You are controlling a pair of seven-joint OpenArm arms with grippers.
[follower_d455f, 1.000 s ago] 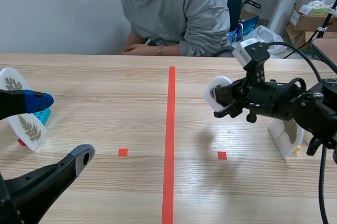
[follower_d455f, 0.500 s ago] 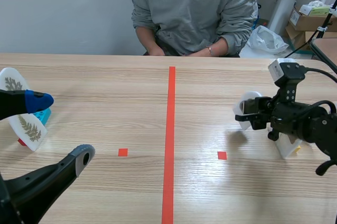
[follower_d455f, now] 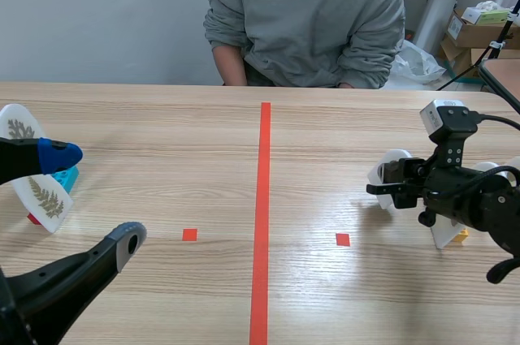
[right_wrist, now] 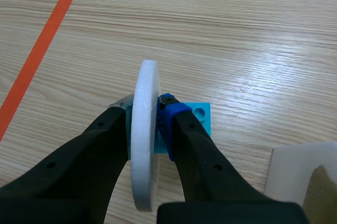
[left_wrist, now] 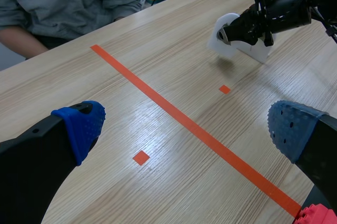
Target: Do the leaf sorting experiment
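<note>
1. The disc (right_wrist: 144,145) is white and stands on edge in the right tool (right_wrist: 146,109). Its thin rim faces back along the tool, and its flat faces point sideways against the two pads.
2. The disc's plane runs in line with the fingers (right_wrist: 189,145), and its rim reaches out past their tips.
3. The right tool is clenched on the disc, one finger on each face.
4. From the scene view, the disc (follower_d455f: 396,158) sits at the front of the right tool (follower_d455f: 390,187). The tool is held low over the counter (follower_d455f: 162,142) and aims toward the tape line (follower_d455f: 262,215). I cannot tell whether the disc's lower rim touches the counter.
5. A blue block (right_wrist: 199,119) is attached to the disc just under and ahead of the right tool's fingertips, partly hidden by the disc.
6. A white stand (right_wrist: 303,174) rests on the counter beside the right tool, on its outer side.
7. The left tool (left_wrist: 189,129) is released, with its blue-padded fingers spread wide apart and nothing between them.
8. Well ahead of the left tool, across the tape line, are the disc (left_wrist: 217,37) and the stand (left_wrist: 254,53).
9. Two fern discs (follower_d455f: 45,197) stand just beside the left tool's (follower_d455f: 96,197) outer finger.
10. A person (follower_d455f: 309,20) in a grey hoodie sits at the far side of the counter.
</note>
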